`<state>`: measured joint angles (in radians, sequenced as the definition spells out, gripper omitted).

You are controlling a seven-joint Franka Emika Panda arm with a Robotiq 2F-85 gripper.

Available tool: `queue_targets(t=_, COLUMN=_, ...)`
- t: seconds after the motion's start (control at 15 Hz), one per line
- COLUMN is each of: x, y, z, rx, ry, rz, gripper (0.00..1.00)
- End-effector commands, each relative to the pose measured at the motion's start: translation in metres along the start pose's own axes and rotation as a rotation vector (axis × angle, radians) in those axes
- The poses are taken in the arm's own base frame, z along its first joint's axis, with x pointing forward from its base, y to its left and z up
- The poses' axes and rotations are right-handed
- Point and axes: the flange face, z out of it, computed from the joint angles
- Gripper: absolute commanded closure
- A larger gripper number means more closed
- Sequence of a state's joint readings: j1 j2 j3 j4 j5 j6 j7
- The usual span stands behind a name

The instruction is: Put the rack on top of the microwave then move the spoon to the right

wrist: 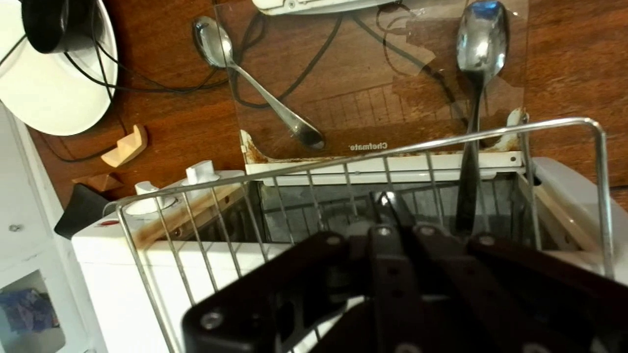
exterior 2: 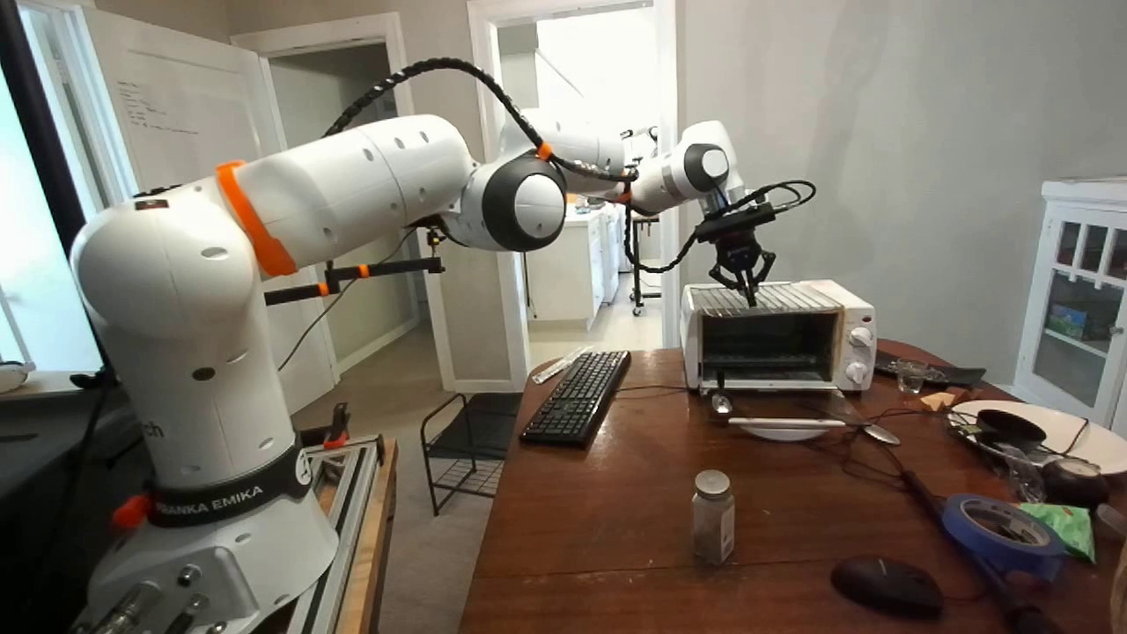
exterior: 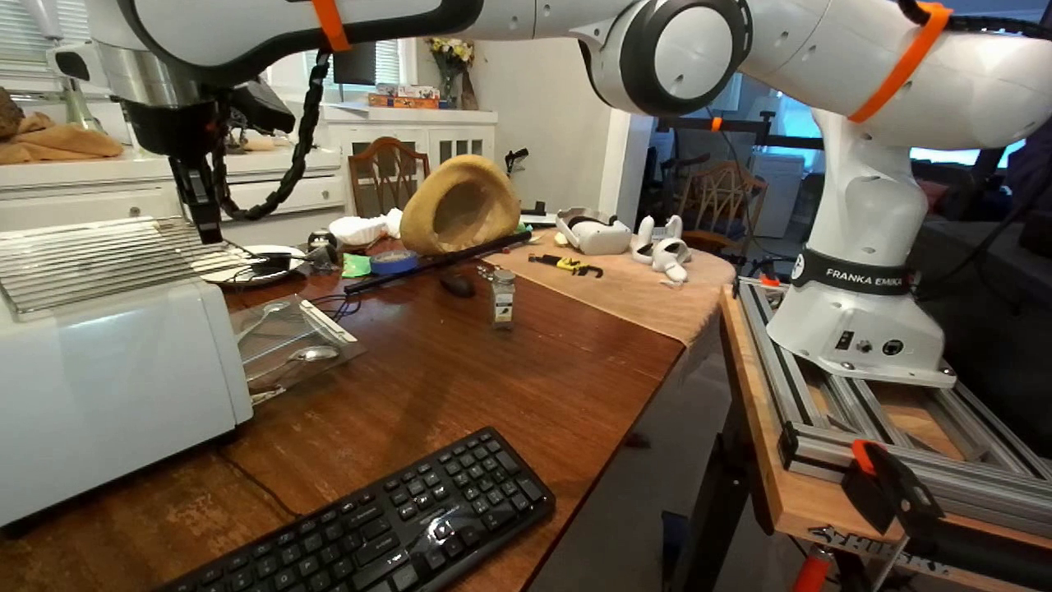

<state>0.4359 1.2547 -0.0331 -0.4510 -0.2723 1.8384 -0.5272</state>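
The silver wire rack (exterior: 90, 263) lies across the top of the white toaster oven (exterior: 123, 378), its front rail overhanging the opening in the wrist view. My gripper (wrist: 385, 197) has its fingers together just behind that rail; a thin bar of the rack (wrist: 294, 169) runs straight into the fingertips, so it is shut on the rack. An exterior view shows the gripper (exterior 2: 751, 299) pointing down at the front of the toaster oven's top. One spoon (wrist: 213, 44) lies by the lowered glass door. Another spoon (wrist: 483, 44) rests on the door, handle toward the oven. Which spoon is meant, I cannot tell.
A black keyboard (exterior: 386, 526) and a glass jar (exterior 2: 713, 519) sit on the wooden table. Beside the toaster oven are a white plate (exterior 2: 1092, 431), loose cables and blue tape (exterior 2: 1004, 528). The glass door (wrist: 363, 88) hangs open in front.
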Motion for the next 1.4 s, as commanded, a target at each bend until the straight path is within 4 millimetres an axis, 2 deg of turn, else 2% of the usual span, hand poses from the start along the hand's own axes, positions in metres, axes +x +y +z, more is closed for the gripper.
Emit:
queue_targets(t=0.0, x=0.000, y=0.006, z=-0.011, rx=-0.016, ry=0.017, rz=0.022, gripper=0.74)
queue_targets(t=0.13, x=-0.002, y=0.010, z=-0.018, rx=-0.018, ry=0.021, rz=0.033, gripper=0.56)
queue_targets(t=0.27, x=-0.012, y=0.023, z=-0.024, rx=-0.004, ry=0.017, rz=0.051, gripper=0.50)
queue_targets(t=0.33, x=-0.023, y=0.039, z=-0.028, rx=0.001, ry=0.021, rz=0.072, gripper=0.48)
queue_targets(t=0.47, x=-0.048, y=0.070, z=-0.036, rx=0.014, ry=0.024, rz=0.118, gripper=0.49)
queue_targets(t=0.53, x=-0.064, y=0.088, z=-0.041, rx=0.020, ry=0.020, rz=0.153, gripper=0.44)
queue_targets(t=0.6, x=-0.078, y=0.102, z=-0.043, rx=0.032, ry=0.009, rz=0.177, gripper=0.38)
queue_targets(t=0.67, x=-0.094, y=0.115, z=-0.046, rx=0.108, ry=0.036, rz=0.114, gripper=0.21)
queue_targets(t=0.73, x=-0.112, y=0.129, z=-0.045, rx=0.154, ry=0.045, rz=0.119, gripper=0.12)
queue_targets(t=0.87, x=-0.145, y=0.156, z=-0.045, rx=0.228, ry=0.104, rz=0.088, gripper=0.04)
queue_targets(t=0.93, x=-0.160, y=0.167, z=-0.041, rx=0.263, ry=0.133, rz=0.073, gripper=0.00)
queue_targets(t=1.0, x=-0.176, y=0.176, z=-0.031, rx=0.302, ry=0.154, rz=0.057, gripper=0.00)
queue_targets(t=1.13, x=-0.202, y=0.188, z=0.000, rx=0.379, ry=0.202, rz=0.029, gripper=0.00)
queue_targets(t=1.33, x=-0.223, y=0.180, z=0.058, rx=0.513, ry=0.247, rz=-0.019, gripper=0.00)
